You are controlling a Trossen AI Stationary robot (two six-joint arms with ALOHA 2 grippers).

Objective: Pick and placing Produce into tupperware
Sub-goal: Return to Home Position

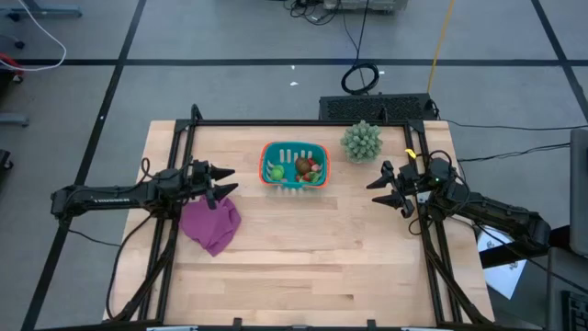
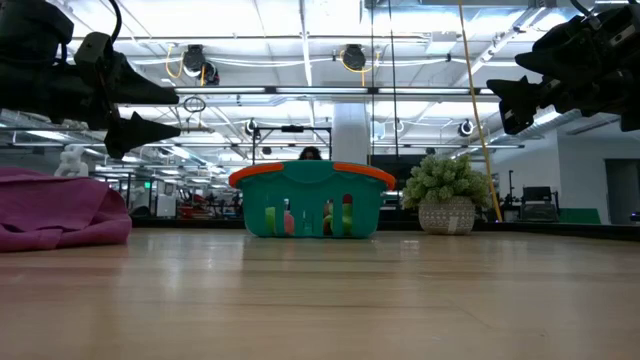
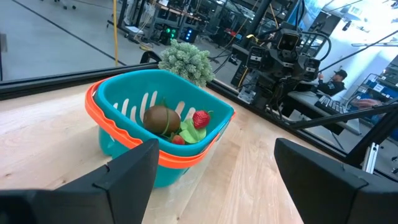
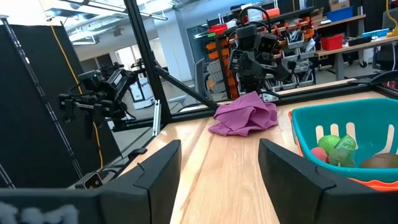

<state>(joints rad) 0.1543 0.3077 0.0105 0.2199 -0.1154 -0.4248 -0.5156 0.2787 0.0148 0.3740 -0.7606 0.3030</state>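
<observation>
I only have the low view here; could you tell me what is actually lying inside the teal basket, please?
Observer: The left wrist view looks into the basket: a brown kiwi, a red strawberry and green pieces.
Operator: Thank you. Are the grippers clear of the basket?
Observer: Yes; from above, the left gripper and the right gripper are open, one each side of the basket, apart from it.
Operator: Is anything else on the table?
Observer: From above, the purple cloth by the left gripper and a spiky plant ball beside the basket.
</observation>
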